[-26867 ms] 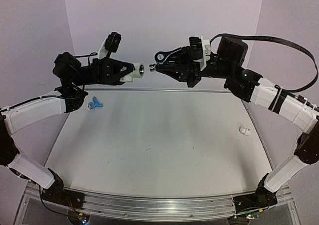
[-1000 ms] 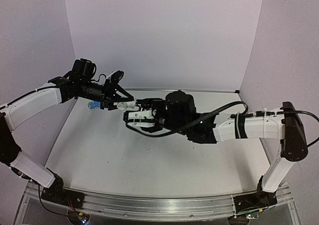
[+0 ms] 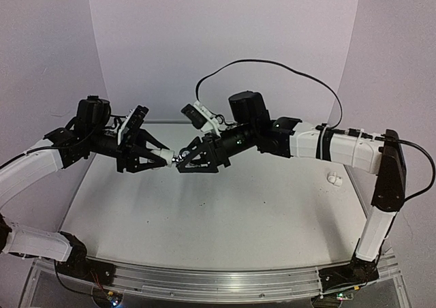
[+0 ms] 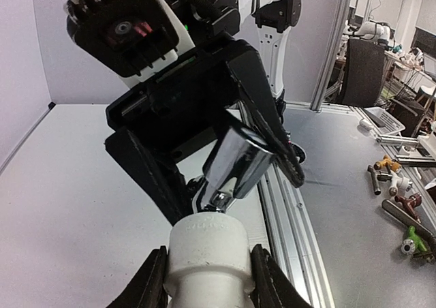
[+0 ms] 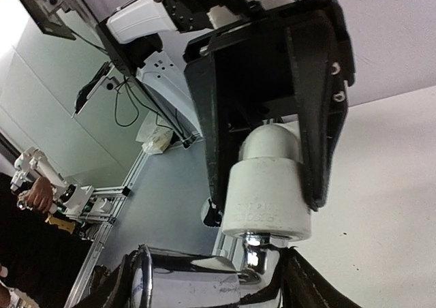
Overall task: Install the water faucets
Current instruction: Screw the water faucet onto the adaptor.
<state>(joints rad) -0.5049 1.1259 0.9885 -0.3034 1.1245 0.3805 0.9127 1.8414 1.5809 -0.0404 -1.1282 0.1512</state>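
My left gripper [image 3: 162,159] is shut on a white pipe fitting [image 4: 208,250], which its fingers [image 4: 151,284] clamp from both sides. My right gripper [image 3: 182,160] faces it, shut on the shiny silver faucet [image 4: 235,161]. The faucet's threaded stem [image 5: 257,257] sits in the mouth of the fitting [image 5: 267,195]. In the top view the two grippers meet tip to tip above the left middle of the table, with the faucet [image 3: 175,158] between them. The right gripper [image 5: 211,289] holds the faucet body [image 5: 194,284] crosswise.
A second white fitting [image 3: 334,179] lies on the table near its right edge. Purple walls close off the back and both sides. The aluminium rail [image 3: 218,277] runs along the near edge between the arm bases.
Since a second ago the right wrist has swung up and turned over, its cable now arching high. The left arm has dropped lower. Faucet and fitting stay joined at about the same spot.
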